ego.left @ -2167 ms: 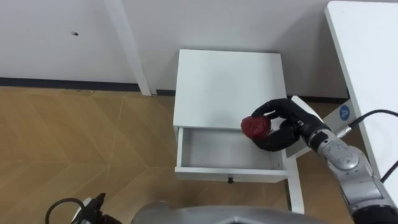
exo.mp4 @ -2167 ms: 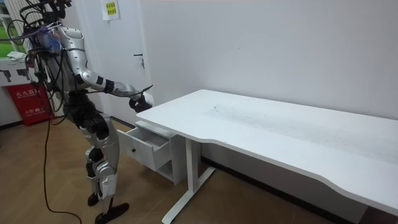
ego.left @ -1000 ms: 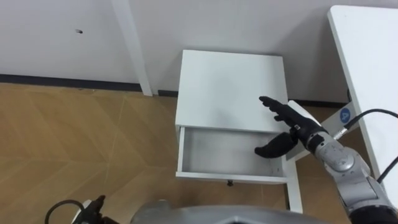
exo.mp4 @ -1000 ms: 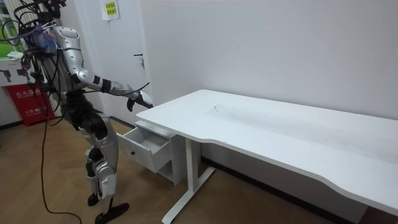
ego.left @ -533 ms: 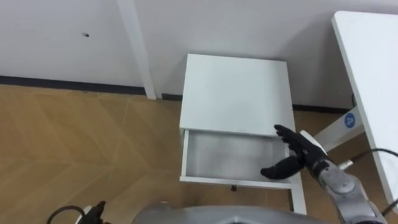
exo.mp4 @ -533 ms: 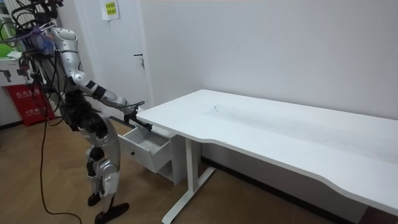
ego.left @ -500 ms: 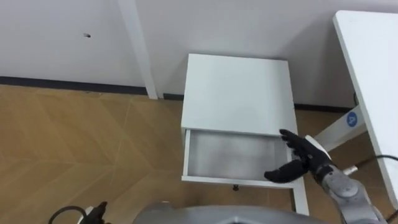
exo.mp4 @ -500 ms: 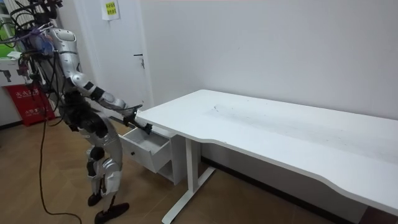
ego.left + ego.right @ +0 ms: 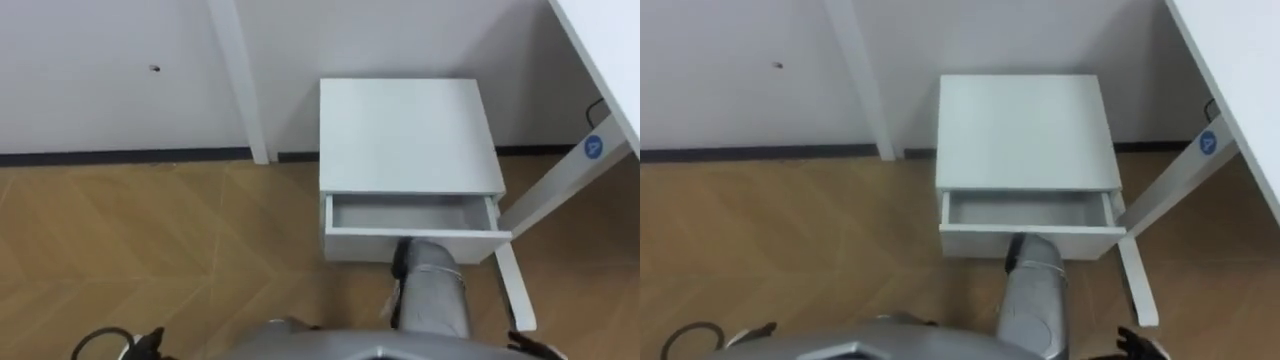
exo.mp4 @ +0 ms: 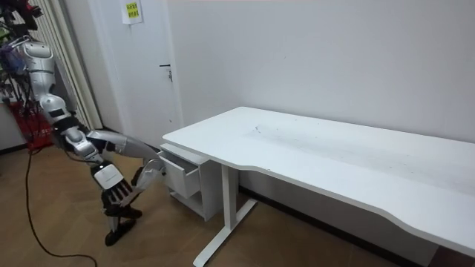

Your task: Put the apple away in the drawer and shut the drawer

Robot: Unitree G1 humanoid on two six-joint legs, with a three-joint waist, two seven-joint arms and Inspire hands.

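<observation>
Drawer [image 9: 450,245]: sat partly open under cabinet [image 9: 408,135] top.
Stance: raised knee met drawer front at 6 o'clock, likely to shove it shut.
Right hand [image 9: 1137,345]: 5 o'clock corner, open.

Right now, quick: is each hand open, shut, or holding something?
Left hand: cannot be told.
Right hand: at the lower right edge of the right eye view, mostly cut off; open.
</observation>
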